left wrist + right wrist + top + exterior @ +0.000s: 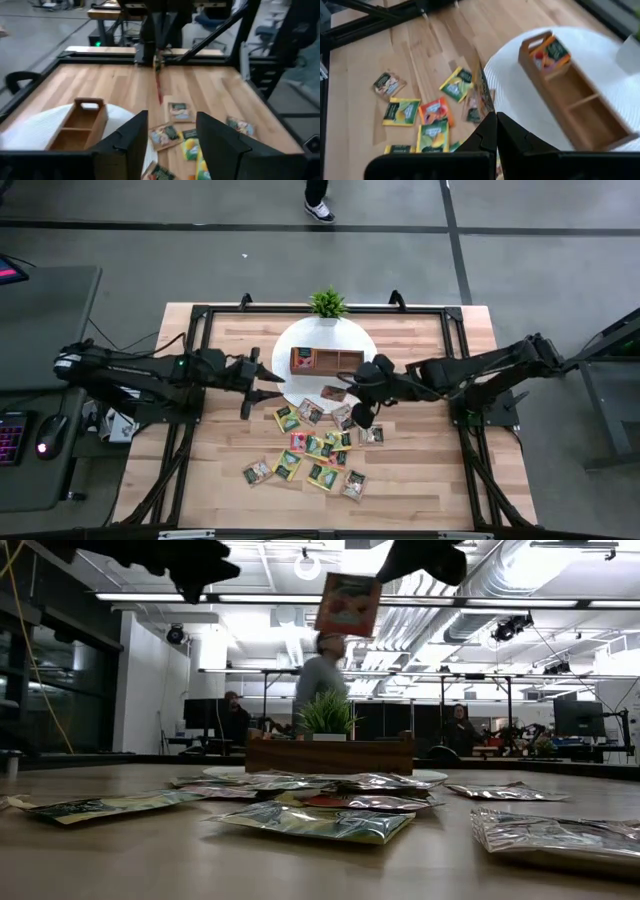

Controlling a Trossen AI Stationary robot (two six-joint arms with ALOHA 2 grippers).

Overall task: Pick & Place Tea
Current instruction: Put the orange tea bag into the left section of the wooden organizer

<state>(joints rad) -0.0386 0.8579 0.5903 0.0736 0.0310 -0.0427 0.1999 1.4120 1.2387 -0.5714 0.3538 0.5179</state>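
My left tool hangs over the desk at the left rim of the white plate, fingers spread apart with nothing between them. On the plate sits the wooden tray, and one sachet already lies in its left end compartment; the plant stands just behind. Loose tea sachets lie scattered on the desk in front of the plate, some overlapping. My right tool is up in the air near the plate's front edge, fingers pinched tight on a red-pink sachet that dangles clear of the desk. Beyond the desk a person stands in the room.
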